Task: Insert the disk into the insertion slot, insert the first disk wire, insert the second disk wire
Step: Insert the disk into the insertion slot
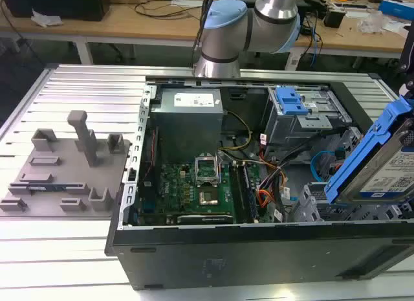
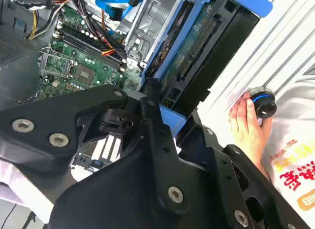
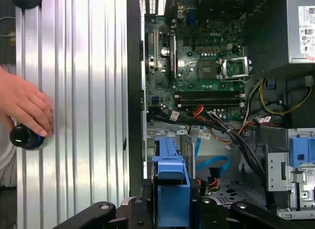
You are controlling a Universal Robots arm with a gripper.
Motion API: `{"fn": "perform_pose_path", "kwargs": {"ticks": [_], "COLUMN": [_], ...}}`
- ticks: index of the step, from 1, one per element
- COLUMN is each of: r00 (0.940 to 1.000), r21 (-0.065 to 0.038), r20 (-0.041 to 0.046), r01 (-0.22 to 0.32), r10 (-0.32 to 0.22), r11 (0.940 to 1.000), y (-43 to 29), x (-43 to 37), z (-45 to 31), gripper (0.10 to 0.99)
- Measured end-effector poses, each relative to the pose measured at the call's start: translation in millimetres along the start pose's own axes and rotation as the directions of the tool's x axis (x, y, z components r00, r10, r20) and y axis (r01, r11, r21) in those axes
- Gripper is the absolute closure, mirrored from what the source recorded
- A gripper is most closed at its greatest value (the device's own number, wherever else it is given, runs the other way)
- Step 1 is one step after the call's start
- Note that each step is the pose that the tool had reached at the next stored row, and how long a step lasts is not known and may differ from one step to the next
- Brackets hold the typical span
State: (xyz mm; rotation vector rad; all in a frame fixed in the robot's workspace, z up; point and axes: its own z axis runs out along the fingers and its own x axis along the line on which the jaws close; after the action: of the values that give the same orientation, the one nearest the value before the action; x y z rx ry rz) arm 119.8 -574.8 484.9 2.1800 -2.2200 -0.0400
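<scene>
Okay, my black fingers point(image 2: 150, 98) pinch the disk point(image 1: 380, 164) by its bright blue plastic caddy, with my gripper point(image 2: 170, 103) clamped on the caddy's edge. The disk is a flat silver slab with a white label. It's tilted steeply on the exterior view's right of the green motherboard point(image 1: 194, 184), not yet seated. Its lower corner is close over the insertion slot point(image 1: 314, 200), a low bay of grey perforated sheet metal. I can't tell if they touch. Orange, red and black wires point(image 1: 265, 188) bunch between motherboard and slot. A taller grey metal cage point(image 1: 294, 110) with a blue latch stands behind them. Well apart from the motherboard, outside the case wall, a person's hand point(image 3: 24, 103) rests on a round black knob point(image 3: 24, 138) on the ribbed aluminium table point(image 3: 88, 115).
</scene>
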Motion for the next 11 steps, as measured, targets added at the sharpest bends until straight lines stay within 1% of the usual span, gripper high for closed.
{"fn": "perform_pose_path", "kwargs": {"ticks": [11], "r00": [1.0], "r21": [0.0], "r20": [-0.0002], "r01": [0.0], "r10": [0.0], "r11": [1.0], "y": [0.0], "x": [0.0], "z": [0.0], "gripper": [0.722]}}
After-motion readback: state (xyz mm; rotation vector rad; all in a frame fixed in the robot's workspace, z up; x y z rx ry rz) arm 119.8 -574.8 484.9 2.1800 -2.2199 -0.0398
